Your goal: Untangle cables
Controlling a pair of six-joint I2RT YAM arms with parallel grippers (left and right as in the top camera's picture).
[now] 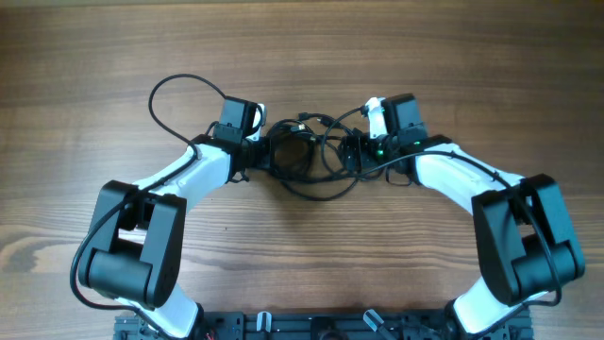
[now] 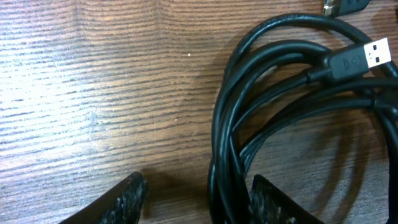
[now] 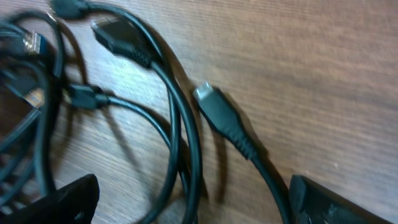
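A tangle of thin black cables [image 1: 310, 156] lies on the wooden table between my two grippers. My left gripper [image 1: 262, 153] is at its left edge, open, with several strands [image 2: 230, 149] lying between the fingers [image 2: 198, 198] against the right finger. A USB plug [image 2: 364, 57] shows at the top right of the left wrist view. My right gripper [image 1: 357, 153] is at the tangle's right edge, open wide, with strands [image 3: 186, 155] and one cord with a small plug [image 3: 214, 109] between its fingers [image 3: 193, 202].
A thicker black arm cable [image 1: 179, 90] loops through the air above the left arm. Bare wooden table [image 1: 302, 47] lies at the back and sides. The arms' bases stand at the front edge.
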